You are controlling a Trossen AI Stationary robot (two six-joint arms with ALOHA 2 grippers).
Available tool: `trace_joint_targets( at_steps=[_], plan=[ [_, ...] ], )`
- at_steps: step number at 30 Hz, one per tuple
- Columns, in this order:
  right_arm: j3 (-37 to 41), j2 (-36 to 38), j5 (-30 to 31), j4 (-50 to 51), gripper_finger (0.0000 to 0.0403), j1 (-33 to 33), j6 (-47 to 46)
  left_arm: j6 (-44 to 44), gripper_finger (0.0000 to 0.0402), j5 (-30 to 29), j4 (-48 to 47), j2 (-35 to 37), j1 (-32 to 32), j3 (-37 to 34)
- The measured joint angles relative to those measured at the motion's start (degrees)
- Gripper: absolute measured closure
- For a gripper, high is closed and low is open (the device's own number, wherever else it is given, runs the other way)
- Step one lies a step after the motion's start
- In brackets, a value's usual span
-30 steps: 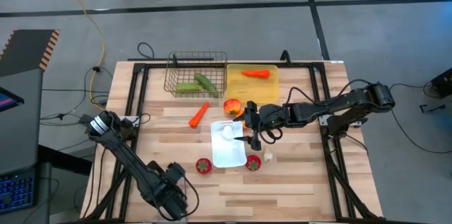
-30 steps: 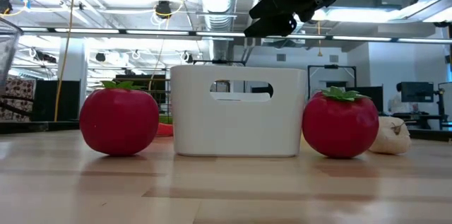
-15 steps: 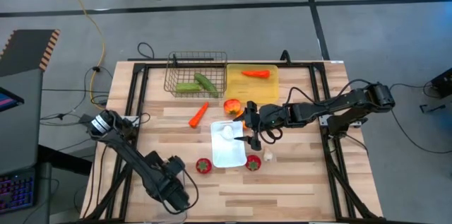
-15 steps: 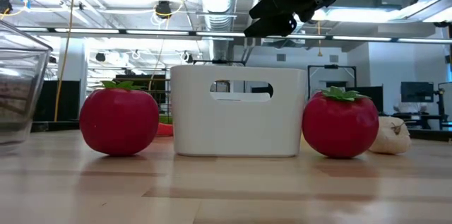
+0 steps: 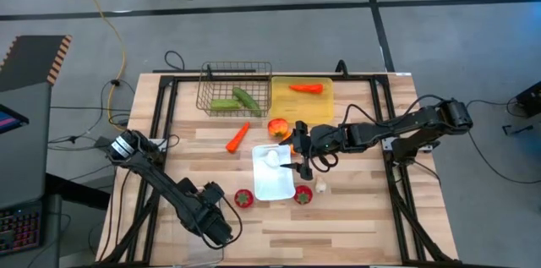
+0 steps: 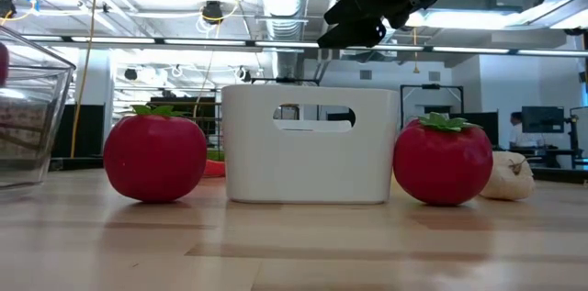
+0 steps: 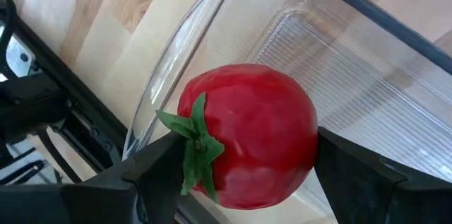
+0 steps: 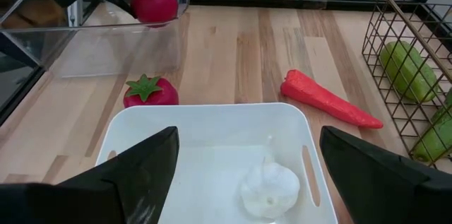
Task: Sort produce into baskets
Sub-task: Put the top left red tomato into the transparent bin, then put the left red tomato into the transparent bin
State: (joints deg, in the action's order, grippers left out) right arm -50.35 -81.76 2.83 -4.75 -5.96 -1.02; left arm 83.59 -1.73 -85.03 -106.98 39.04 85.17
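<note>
Currently left gripper (image 7: 240, 181), fingers clamped on a round red toy tomato (image 7: 247, 136), hovers over the clear plastic tub (image 7: 339, 75); release follows. Right gripper (image 8: 240, 174), fingers apart, waits above the white rounded tray (image 8: 212, 121).

High view looks straight down; low view level — both share the white tray (image 5: 274, 172).

Three red round fruits (image 8: 150, 91), two cucumbers (image 5: 247, 97), two carrots (image 5: 237, 136), two garlic bulbs (image 5: 271, 156), one pepper (image 5: 277, 127), four receptacles (image 5: 275, 185).
</note>
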Motion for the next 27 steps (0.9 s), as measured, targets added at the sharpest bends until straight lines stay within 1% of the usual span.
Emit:
trace_joint_targets(
  at_steps=[5, 10, 14, 19, 23, 27],
  plan=[
    [0.0, 0.0, 0.0, 0.0, 0.0031, 0.0, 0.0, -0.8, 0.0117, 1.8, 0.0, 0.0, -0.1, 0.0],
    [0.0, 0.0, 0.0, 0.0, 0.0031, 0.0, 0.0, -1.1, 0.0080, 4.2, 0.3, 0.0, -0.1, 0.0],
    [0.0, 0.0, 0.0, 0.0, 0.0031, 0.0, 0.0, -4.0, 0.0054, 5.8, 1.6, 0.0, -0.1, 0.0],
    [0.0, 0.0, 0.0, 0.0, 0.0031, 0.0, 0.0, -2.4, 0.0047, 6.5, -0.9, 0.0, -0.1, 0.6],
    [0.0, 0.0, 0.0, 0.0, 0.0031, 0.0, 0.0, -3.9, 0.0047, 6.0, -4.3, 0.0, -0.1, 4.6],
    [0.0, 0.0, 0.0, 0.0, 0.0031, 0.0, 0.0, -8.4, 0.0047, 2.8, -5.0, 0.0, -0.3, 11.0]
  ],
)
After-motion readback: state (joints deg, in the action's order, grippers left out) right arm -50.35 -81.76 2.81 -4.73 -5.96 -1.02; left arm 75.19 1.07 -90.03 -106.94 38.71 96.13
